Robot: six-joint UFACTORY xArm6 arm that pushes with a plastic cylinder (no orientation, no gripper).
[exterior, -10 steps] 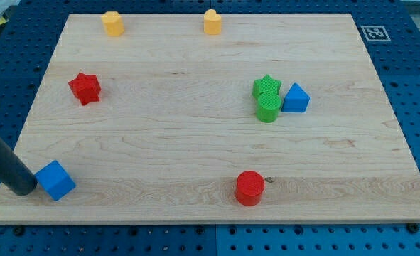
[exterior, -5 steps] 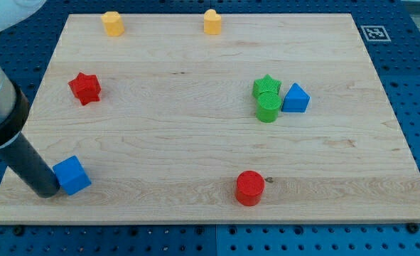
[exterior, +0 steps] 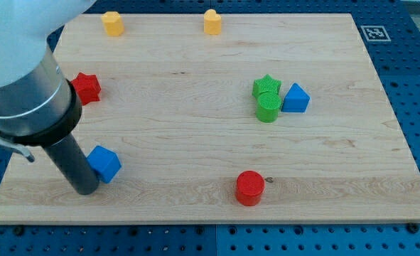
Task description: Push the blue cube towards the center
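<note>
Wooden board (exterior: 195, 142) carries blue cube (exterior: 104, 163), red star (exterior: 87, 87), red cylinder (exterior: 250, 188), green star (exterior: 266, 86), green cylinder (exterior: 268, 108), blue triangular block (exterior: 295, 98) and two yellow blocks (exterior: 112, 23) (exterior: 212, 21).

arm (exterior: 21, 78): white shell | grey collar | dark rod

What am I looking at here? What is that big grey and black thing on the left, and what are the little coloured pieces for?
It is a robot arm ending in a plain dark rod, with no hand, so nothing is held. Its tip slides on the wooden board and is pressed against the blue cube from the view's left, to push it towards the middle. There is one camera, looking down at the board. Also on it: a red star, two yellow blocks at the top, a green star touching a green cylinder, a blue triangular block beside them, and a red cylinder.
</note>
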